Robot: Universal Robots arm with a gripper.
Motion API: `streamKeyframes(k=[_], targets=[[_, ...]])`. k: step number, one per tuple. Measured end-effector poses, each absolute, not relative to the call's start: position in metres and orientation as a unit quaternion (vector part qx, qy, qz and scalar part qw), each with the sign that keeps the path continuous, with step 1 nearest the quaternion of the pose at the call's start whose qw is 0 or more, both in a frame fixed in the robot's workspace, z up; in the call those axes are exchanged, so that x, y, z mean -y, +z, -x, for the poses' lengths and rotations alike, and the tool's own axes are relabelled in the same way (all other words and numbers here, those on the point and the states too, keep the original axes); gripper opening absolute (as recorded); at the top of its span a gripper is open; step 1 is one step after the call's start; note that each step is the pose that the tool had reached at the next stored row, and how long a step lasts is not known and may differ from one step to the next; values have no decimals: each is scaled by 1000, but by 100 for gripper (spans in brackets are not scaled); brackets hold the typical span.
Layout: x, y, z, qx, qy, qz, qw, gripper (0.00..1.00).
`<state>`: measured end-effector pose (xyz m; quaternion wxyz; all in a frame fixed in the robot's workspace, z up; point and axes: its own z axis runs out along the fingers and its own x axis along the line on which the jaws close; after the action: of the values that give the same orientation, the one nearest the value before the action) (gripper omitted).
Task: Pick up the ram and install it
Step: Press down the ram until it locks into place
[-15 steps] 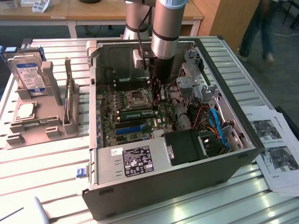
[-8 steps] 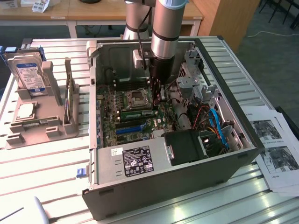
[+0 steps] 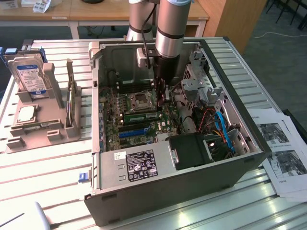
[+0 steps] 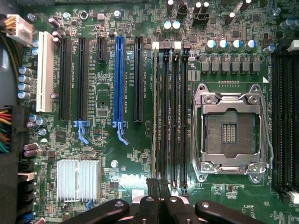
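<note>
Fingers (image 4: 152,186) together, holding nothing. Ram (image 4: 154,116) standing edge-on in slot (image 4: 164,116), stretching ahead from fingertips. Probably seating it: press straight down on top edge, without tilting.
</note>
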<state>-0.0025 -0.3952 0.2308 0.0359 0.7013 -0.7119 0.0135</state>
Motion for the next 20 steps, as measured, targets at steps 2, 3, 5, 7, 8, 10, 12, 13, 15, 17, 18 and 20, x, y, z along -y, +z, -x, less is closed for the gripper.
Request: streamKeyframes(k=[2, 3, 5, 7, 8, 10, 12, 13, 15, 17, 18, 20], targets=[[395, 233, 3, 712, 13, -701, 36, 10], [395, 233, 3, 712, 13, -701, 36, 10], [395, 233, 3, 712, 13, -701, 36, 10], [395, 233, 3, 712, 13, -701, 36, 10], [395, 233, 3, 712, 13, -701, 36, 10], [395, 233, 7, 712, 14, -701, 35, 10], [395, 233, 11, 712, 15, -701, 34, 10], [395, 233, 13, 712, 16, -701, 33, 10], [395, 233, 17, 712, 17, -701, 32, 10], [395, 233, 21, 712, 18, -701, 31, 10], [395, 233, 23, 712, 19, -701, 30, 10], [395, 233, 27, 712, 20, -701, 29, 10]])
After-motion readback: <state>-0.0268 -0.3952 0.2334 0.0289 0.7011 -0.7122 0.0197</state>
